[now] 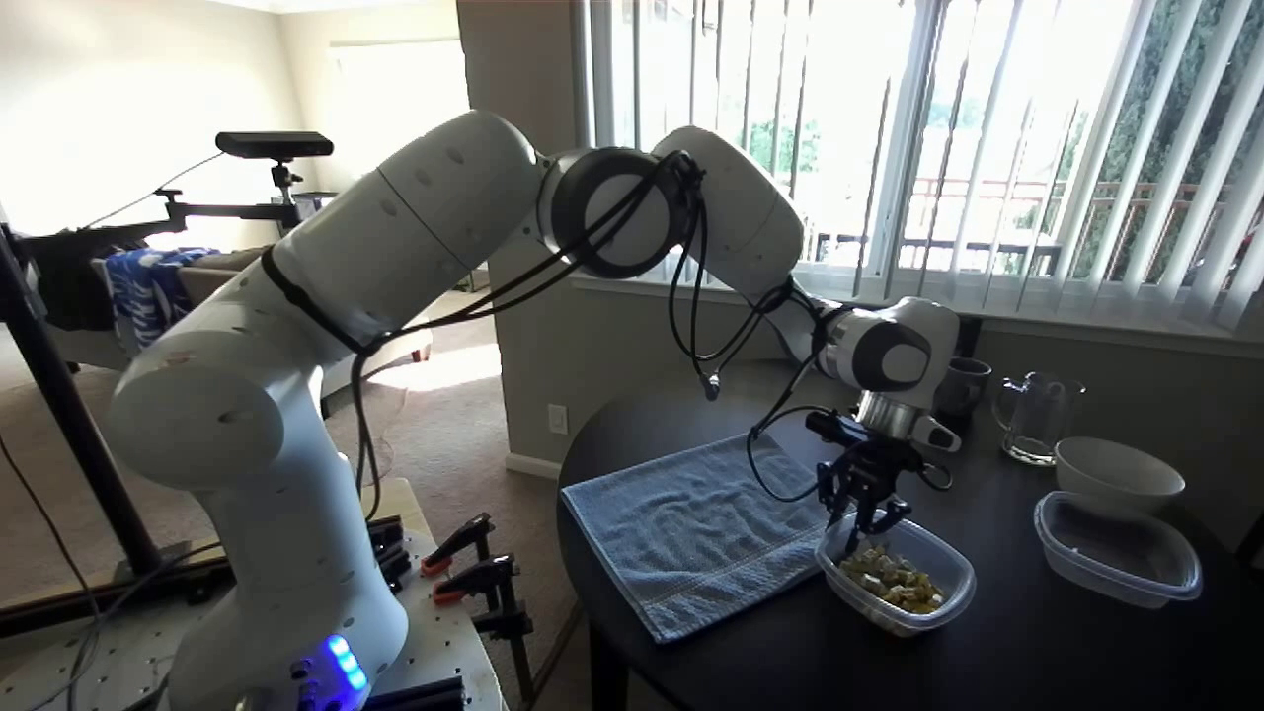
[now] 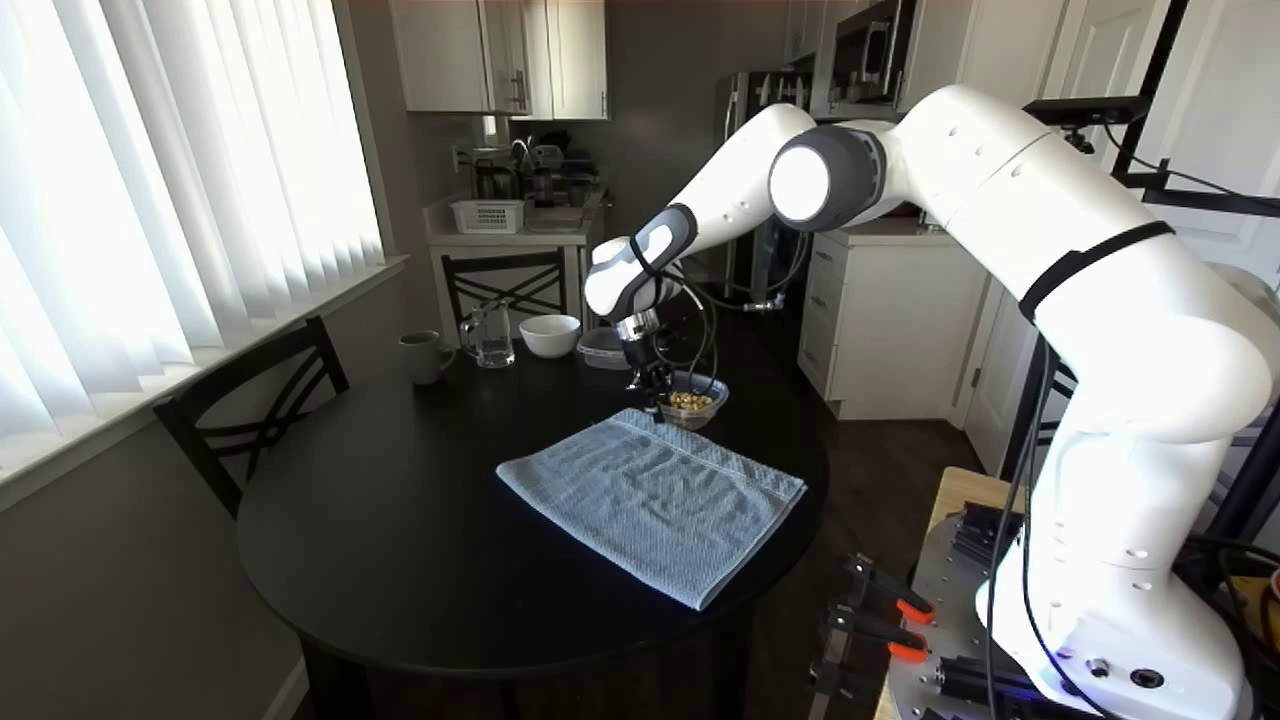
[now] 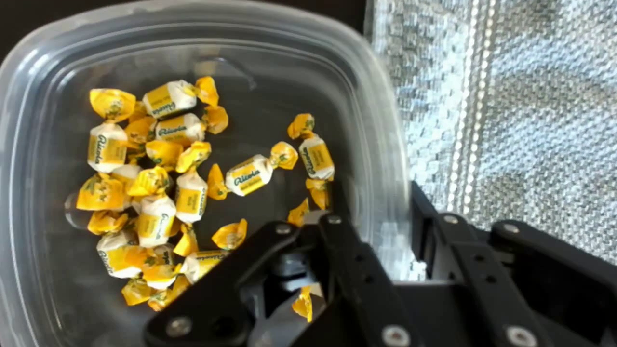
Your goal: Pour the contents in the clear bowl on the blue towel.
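Note:
The clear bowl (image 1: 874,614) stands upright on the dark table beside the blue towel and also shows in an exterior view (image 2: 700,414) and the wrist view (image 3: 193,21). Its contents (image 3: 248,174) are yellow-and-white wrapped candies, also seen in both exterior views (image 1: 894,581) (image 2: 690,401). The blue towel (image 1: 696,533) lies flat and slightly rumpled; it also shows in an exterior view (image 2: 650,500) and the wrist view (image 3: 544,120). My gripper (image 3: 378,205) is open, with one finger inside the bowl and one outside, around its towel-side wall. It also shows in both exterior views (image 1: 871,523) (image 2: 657,400).
On the round black table (image 2: 400,520) stand another clear container (image 1: 1116,578), a white bowl (image 1: 1116,472), a clear glass mug (image 1: 1035,425) and a grey mug (image 2: 425,358). They are beyond the bowl and towards the window. A black chair (image 2: 262,420) stands at the table's edge.

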You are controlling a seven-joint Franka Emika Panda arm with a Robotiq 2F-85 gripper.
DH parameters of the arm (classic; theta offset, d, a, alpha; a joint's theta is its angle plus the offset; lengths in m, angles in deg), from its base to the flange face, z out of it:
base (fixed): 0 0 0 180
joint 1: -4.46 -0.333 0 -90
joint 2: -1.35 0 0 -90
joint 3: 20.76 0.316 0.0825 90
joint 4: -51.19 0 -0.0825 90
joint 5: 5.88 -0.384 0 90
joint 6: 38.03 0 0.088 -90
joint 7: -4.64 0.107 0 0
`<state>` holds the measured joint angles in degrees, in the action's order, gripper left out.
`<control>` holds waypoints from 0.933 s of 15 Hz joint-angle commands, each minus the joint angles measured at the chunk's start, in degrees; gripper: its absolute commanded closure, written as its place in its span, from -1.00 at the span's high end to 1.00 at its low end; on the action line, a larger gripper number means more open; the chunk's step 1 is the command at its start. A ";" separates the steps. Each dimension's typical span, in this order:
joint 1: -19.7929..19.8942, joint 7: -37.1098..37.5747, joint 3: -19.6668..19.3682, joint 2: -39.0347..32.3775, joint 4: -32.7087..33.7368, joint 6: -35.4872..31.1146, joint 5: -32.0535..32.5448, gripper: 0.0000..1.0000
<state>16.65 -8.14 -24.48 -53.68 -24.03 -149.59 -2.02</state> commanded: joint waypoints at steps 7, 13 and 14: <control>2.15 0.49 -0.05 3.21 -2.89 -3.36 -1.96 -0.95; 0.97 2.10 -1.11 4.76 -4.91 -2.12 -0.88 -0.95; 0.42 1.94 -1.01 5.30 -5.80 -1.59 -0.51 -0.95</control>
<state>18.94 -7.73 -24.96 -52.23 -24.43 -151.63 -3.39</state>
